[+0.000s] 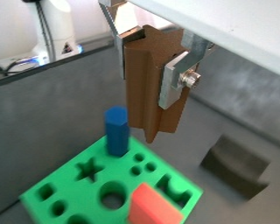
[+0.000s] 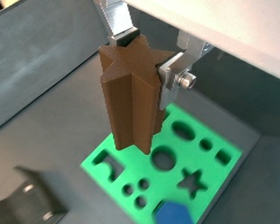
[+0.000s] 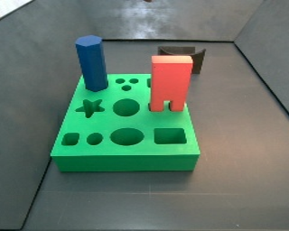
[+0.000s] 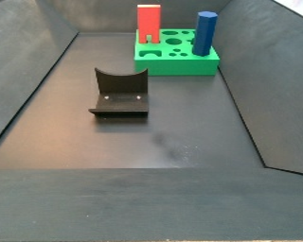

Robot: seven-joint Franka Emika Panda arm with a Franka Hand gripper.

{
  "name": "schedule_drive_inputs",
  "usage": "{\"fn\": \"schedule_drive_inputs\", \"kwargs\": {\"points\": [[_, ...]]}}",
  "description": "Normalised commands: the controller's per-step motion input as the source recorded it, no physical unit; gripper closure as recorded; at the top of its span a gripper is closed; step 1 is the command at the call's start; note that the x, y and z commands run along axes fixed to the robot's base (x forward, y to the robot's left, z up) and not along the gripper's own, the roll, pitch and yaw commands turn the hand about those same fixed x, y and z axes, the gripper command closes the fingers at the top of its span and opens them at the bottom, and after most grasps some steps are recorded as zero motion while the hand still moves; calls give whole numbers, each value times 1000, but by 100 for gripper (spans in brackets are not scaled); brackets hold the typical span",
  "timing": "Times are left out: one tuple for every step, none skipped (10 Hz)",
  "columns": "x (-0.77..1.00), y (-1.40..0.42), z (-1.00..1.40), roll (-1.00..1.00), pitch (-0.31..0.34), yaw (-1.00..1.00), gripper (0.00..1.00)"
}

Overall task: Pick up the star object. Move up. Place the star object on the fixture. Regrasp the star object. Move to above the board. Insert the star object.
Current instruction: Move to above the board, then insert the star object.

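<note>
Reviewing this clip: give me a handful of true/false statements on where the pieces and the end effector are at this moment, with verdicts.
1. The end effector holds the star object upright above the board, as both wrist views show. True.
2. The star hole in the board is already filled. False: it is empty.
3. The blue hexagonal peg stands in the board. True.
4. The red arch block lies on the floor beside the board. False: it stands upright on the board.
5. The star object rests on the fixture. False: the fixture is bare in a side view.
</note>
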Motion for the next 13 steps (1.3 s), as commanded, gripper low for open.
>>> {"fn": "schedule_drive_inputs", "kwargs": {"points": [[-55, -1, 8, -537, -32, -14, 100], [-39, 0, 8, -358, -30, -13, 100], [-26, 0, 3, -237, -23, -7, 100], [0, 0, 0, 6, 0, 0, 100], [0, 0, 0, -4, -3, 0, 100], [-63, 0, 0, 0, -39, 0, 100], [-111, 0, 0, 0, -69, 0, 100], [-83, 0, -151, -37, -87, -109, 100], [-109, 31, -214, -79, -113, -137, 100], [-106, 89, -206, -160, -119, -191, 100], [-97, 123, -180, -227, -131, -243, 100], [-94, 154, -166, -274, -154, -343, 100], [-100, 154, -163, -259, -147, -360, 100]]}}
